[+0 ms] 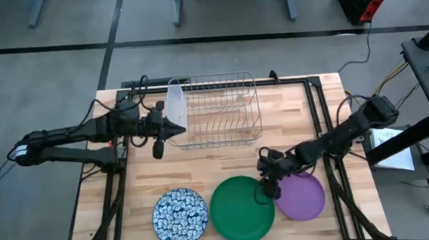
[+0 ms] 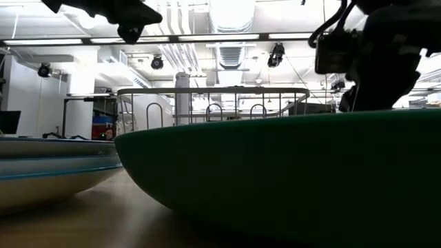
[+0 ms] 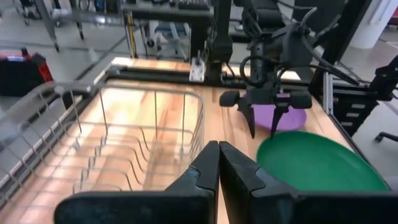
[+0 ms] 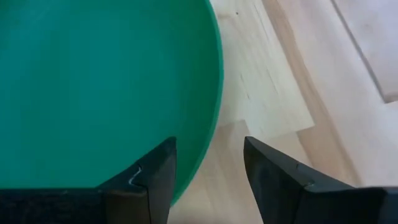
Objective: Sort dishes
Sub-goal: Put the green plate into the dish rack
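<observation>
Three plates lie flat along the table's near edge: a blue-and-white patterned plate (image 1: 180, 217), a large dark green plate (image 1: 240, 209) and a smaller purple plate (image 1: 305, 197). My right gripper (image 1: 268, 183) is open and points down over the green plate's right rim (image 4: 214, 112). One finger (image 4: 146, 177) stands over the plate's inside and the other (image 4: 273, 171) over the bare wood. A pale cutlery holder stands in the left end of the wire rack (image 1: 217, 108). My left gripper (image 3: 219, 168) is shut on nothing, beside the rack's near left corner.
The wire rack takes up the far middle of the table; its bars (image 3: 143, 143) lie just ahead of my left gripper. Black frame rails (image 1: 324, 112) run along the table's sides. Bare wood (image 1: 202, 162) lies between the rack and the plates.
</observation>
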Motion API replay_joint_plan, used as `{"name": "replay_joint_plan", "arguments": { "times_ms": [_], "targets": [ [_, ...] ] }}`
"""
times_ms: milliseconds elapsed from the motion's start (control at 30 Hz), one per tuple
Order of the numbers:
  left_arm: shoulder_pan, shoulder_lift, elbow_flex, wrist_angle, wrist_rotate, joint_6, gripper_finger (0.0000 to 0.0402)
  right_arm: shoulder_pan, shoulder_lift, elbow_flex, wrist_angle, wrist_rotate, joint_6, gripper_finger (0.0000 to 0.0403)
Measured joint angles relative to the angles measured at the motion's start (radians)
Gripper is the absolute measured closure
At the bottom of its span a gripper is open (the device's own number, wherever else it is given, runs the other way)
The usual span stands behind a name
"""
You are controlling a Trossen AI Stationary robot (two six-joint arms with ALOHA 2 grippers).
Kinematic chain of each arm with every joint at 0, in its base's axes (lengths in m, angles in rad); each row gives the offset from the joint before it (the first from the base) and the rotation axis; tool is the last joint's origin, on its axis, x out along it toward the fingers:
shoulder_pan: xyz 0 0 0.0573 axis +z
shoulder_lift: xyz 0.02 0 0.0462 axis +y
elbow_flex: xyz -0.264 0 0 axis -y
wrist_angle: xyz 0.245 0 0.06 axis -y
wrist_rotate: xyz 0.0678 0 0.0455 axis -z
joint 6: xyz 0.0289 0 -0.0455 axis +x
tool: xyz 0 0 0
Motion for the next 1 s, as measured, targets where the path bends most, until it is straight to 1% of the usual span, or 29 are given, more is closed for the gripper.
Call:
{"name": "replay_joint_plan", "arguments": {
  "times_ms": [300,500,567,667,900,1000],
  "targets": [
    [-0.002,-0.001,-0.057,0.015,0.001,-0.011,0.0401,0.000,0.153,0.071,-0.002,-0.004,0.030,0.0229],
    [-0.002,-0.001,-0.086,0.028,0.001,-0.030,0.0401,0.000,0.213,0.107,-0.002,-0.010,0.026,0.0247],
    [-0.003,0.000,-0.088,0.029,0.001,-0.036,0.0401,0.000,0.222,0.114,0.001,-0.010,0.026,0.0259],
    [-0.004,0.000,-0.090,0.043,0.001,-0.047,0.0401,0.000,0.230,0.115,0.004,-0.006,0.028,0.0289],
    [-0.004,0.000,-0.092,0.108,-0.001,-0.090,0.0401,-0.005,0.229,0.117,0.014,0.019,0.045,0.0387],
    [-0.004,0.000,-0.092,0.135,-0.013,-0.092,0.0401,-0.009,0.214,0.117,0.008,0.039,0.045,0.0393]
  ]
}}
